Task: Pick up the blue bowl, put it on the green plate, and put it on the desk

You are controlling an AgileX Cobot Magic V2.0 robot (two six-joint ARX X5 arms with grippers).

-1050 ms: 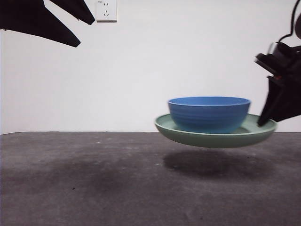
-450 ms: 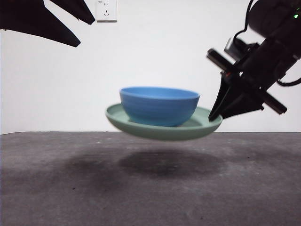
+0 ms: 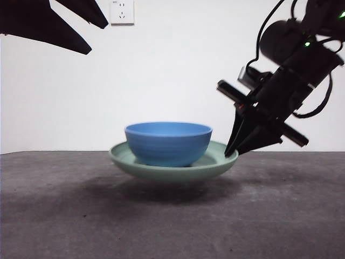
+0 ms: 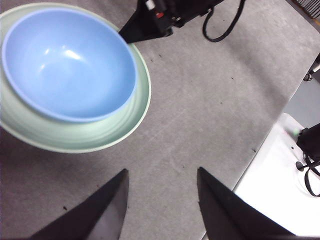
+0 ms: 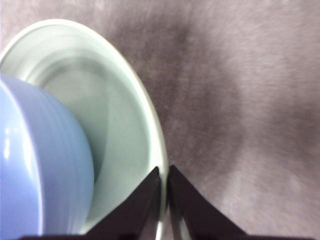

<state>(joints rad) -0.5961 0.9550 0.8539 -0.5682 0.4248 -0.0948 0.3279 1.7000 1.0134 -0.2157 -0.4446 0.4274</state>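
**Plate and bowl held just above the desk**

Front view: the right gripper (image 3: 233, 153) pinches the green plate (image 3: 172, 168) by its rim, the blue bowl (image 3: 168, 142) inside, over the desk (image 3: 172, 216).

Left wrist view: the left gripper (image 4: 162, 187) is spread, well apart.

Right wrist view: 2 jaws clamp the rim.

Blue bowl (image 3: 167, 143) sits upright inside the green plate (image 3: 215, 162). Right gripper (image 3: 233, 154) pinches the plate's rim; plate is just above the desk (image 3: 172, 216).

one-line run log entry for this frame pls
right gripper: shut on green plate rim | blue bowl: on plate | plate: low over desk, contact unclear | left gripper: open, waiting
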